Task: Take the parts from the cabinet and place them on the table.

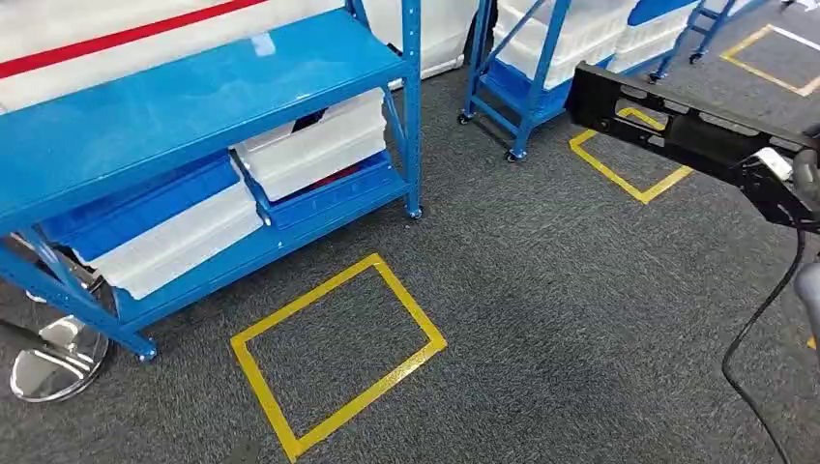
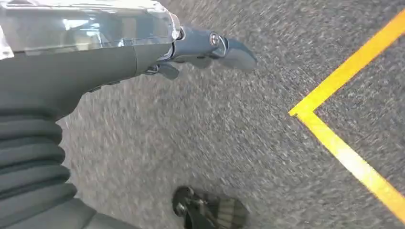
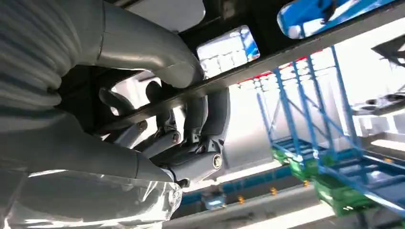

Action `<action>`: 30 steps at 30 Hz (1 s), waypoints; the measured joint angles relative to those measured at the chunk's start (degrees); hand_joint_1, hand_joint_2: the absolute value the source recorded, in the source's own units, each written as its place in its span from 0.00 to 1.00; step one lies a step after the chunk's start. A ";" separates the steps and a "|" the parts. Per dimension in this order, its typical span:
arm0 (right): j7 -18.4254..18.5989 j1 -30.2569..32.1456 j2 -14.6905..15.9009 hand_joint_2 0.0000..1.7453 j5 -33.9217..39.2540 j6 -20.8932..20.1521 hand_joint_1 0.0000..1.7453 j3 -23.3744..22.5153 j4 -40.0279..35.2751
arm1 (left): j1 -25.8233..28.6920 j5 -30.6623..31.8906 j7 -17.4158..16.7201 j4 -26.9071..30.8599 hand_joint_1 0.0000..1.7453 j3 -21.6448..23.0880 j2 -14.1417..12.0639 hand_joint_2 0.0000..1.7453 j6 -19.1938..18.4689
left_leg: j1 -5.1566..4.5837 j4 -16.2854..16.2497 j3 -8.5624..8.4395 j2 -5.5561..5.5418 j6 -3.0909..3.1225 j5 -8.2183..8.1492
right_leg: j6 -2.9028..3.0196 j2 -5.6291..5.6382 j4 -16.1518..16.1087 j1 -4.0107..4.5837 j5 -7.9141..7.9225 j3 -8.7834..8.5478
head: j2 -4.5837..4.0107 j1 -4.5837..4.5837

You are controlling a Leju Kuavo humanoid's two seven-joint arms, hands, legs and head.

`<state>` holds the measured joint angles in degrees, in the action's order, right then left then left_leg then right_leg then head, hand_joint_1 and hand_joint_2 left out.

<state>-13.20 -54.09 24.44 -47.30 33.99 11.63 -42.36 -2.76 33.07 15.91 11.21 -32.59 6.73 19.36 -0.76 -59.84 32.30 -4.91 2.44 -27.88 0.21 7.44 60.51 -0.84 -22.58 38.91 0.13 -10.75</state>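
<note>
From the head view, one long black plastic part (image 1: 677,126), slotted along its length, juts out at the right above grey carpet, three yellow tape squares and two blue metal racks (image 1: 193,116) holding white bins. At the left wrist, the left hand (image 2: 200,52) hangs over the carpet, fingers apart, holding nothing. At the right wrist, the right hand (image 3: 181,138) grips the part's thin dark edge.

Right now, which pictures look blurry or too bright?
Left wrist view: the carpet is smeared with motion blur, though the left hand stays sharp. Right wrist view: the background behind the racks is washed out white. Head view: sharp, with soft glare on the shelf.
</note>
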 joint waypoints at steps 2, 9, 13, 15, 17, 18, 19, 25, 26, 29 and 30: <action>0.35 1.80 0.31 1.00 0.18 0.13 1.00 0.09 -0.31 | -0.11 0.59 0.13 0.00 0.00 -0.02 0.04 1.00 0.07 | -0.10 1.08 -0.56 1.38 0.15 0.56 | -1.04 1.84 -0.88 -0.26 0.69 -0.02 | 0.00 -0.04; 0.57 8.07 2.56 1.00 1.40 -0.70 1.00 -0.77 -4.21 | 0.54 1.05 0.29 -0.02 0.00 0.00 0.22 1.00 -0.37 | 0.38 3.55 -1.07 7.31 0.02 1.97 | -2.73 -7.17 13.52 -1.16 -6.26 6.45 | 0.00 -0.02; 0.68 9.92 3.96 1.00 1.47 -1.51 1.00 -1.40 -6.27 | 0.26 2.69 0.20 0.02 0.00 0.09 0.00 1.00 -0.39 | 0.43 2.21 -0.78 10.23 -1.40 0.66 | -3.13 -11.77 -0.10 -1.30 -1.97 -1.66 | 0.00 -0.04; 0.68 10.55 4.43 1.00 1.47 -1.90 1.00 -1.68 -7.06 | -0.02 3.24 -0.04 0.02 0.00 0.33 -0.11 1.00 0.00 | 0.24 1.65 -1.21 11.13 -2.19 0.11 | -1.81 -10.45 -0.71 -0.83 -1.41 -1.62 | 0.00 -0.04; 0.30 10.87 5.43 1.00 1.42 -2.38 1.00 -1.94 -7.15 | -0.37 3.28 -0.15 0.02 0.00 0.37 -0.07 1.00 0.29 | 0.31 1.78 -1.44 12.57 -2.78 -0.08 | -1.07 -9.23 -0.45 -0.55 -1.41 -1.32 | 0.02 -0.05; 0.15 10.78 5.79 1.00 1.42 -2.75 1.00 -1.97 -7.19 | -0.57 3.24 -0.13 0.02 0.00 0.37 -0.02 1.00 0.46 | 0.51 1.57 -1.42 12.70 -3.25 -0.55 | -0.50 -8.58 -0.74 -0.95 -1.24 -1.48 | 0.00 -0.04; -0.37 10.42 6.16 1.00 1.40 -2.95 1.00 -1.97 -7.21 | -0.60 3.15 -0.15 0.02 0.00 0.37 -0.02 1.00 0.61 | 0.84 0.17 -0.90 9.69 -3.47 -1.87 | -0.21 -8.16 -0.84 -0.88 -1.16 -1.43 | -0.02 -0.04; -1.46 6.91 5.11 1.00 0.04 -2.38 1.00 -0.28 -4.85 | 0.34 2.84 -1.62 0.00 0.00 0.33 -0.04 1.00 0.35 | 0.57 -14.81 6.74 5.27 -2.10 -6.56 | 0.95 -3.40 -0.80 0.41 -0.66 -0.94 | 0.00 -0.11; -1.49 6.33 4.85 1.00 -0.02 -2.36 1.00 0.00 -4.43 | 0.45 2.88 -2.05 0.00 0.00 0.31 -0.04 1.00 0.22 | 0.28 -10.81 5.09 5.00 -1.60 -4.02 | 0.98 -2.61 -0.77 0.50 -0.61 -0.94 | 0.00 -0.11; -1.62 5.25 4.41 1.00 0.15 -1.33 1.00 0.79 -3.43 | 0.60 3.02 -3.45 0.00 0.00 0.33 -0.26 1.00 -0.39 | -0.01 0.73 0.25 -0.45 -0.07 0.43 | 0.55 -0.60 -0.80 0.53 -0.22 -0.75 | 0.00 -0.11; -1.55 5.40 4.09 1.00 0.18 -0.56 1.00 1.05 -3.23 | 0.72 3.41 -3.97 -0.02 0.00 0.33 -0.26 1.00 -0.76 | -0.22 0.98 -0.13 0.18 -0.41 0.53 | 0.16 0.18 -0.95 0.18 0.03 -0.62 | 0.00 -0.13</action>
<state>-14.75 -48.69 28.52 -47.12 33.42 12.68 -45.59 -2.05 36.47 11.94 11.19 -32.26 6.47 18.60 -0.98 -58.86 32.17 -4.74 2.02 -27.35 0.37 7.62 59.56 -0.66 -22.55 38.29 0.13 -10.88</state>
